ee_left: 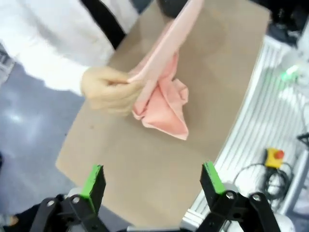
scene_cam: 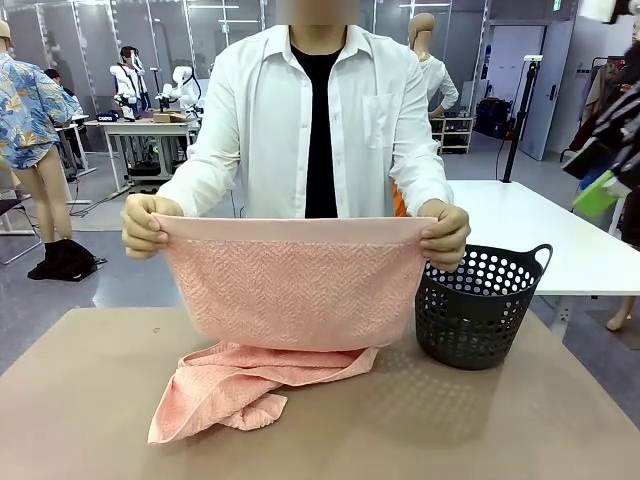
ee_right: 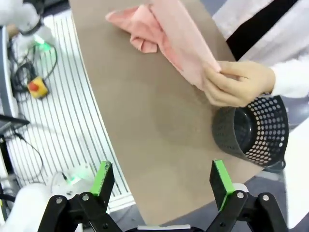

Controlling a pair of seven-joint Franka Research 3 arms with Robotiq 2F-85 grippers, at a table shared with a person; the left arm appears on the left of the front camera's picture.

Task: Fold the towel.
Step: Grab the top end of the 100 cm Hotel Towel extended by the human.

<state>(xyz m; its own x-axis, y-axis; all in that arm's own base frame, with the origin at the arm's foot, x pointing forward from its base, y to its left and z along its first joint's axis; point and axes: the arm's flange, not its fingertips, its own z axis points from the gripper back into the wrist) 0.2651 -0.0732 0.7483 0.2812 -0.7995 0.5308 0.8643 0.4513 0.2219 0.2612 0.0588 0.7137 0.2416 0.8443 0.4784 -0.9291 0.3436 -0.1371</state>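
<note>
Held up, the towel [scene_cam: 290,290] is hiding the person's waist and the far edge of the table [scene_cam: 540,420] behind it. The towel's top corners are disappearing inside the hand at its left end [scene_cam: 148,225] and the hand at its right end [scene_cam: 445,232]. Below the towel's hanging part, its lower end is lying bunched, with folds covering the bottom corners. In the right wrist view, a hand gripping the towel is covering part of the rim of the basket [ee_right: 251,135]. In the left wrist view, the towel is showing blurred, and the top edge is cutting off its far end.

A dark perforated basket [ee_right: 251,130] stands upright on the brown table [ee_right: 145,145], ahead of the fingers [ee_right: 219,178] of the right gripper [ee_right: 161,168] and just past the one on the view's right side. A yellow box with a red button [ee_right: 37,88] lies on a white ribbed surface [ee_right: 72,125] off the table's edge, well out beyond the other finger.
</note>
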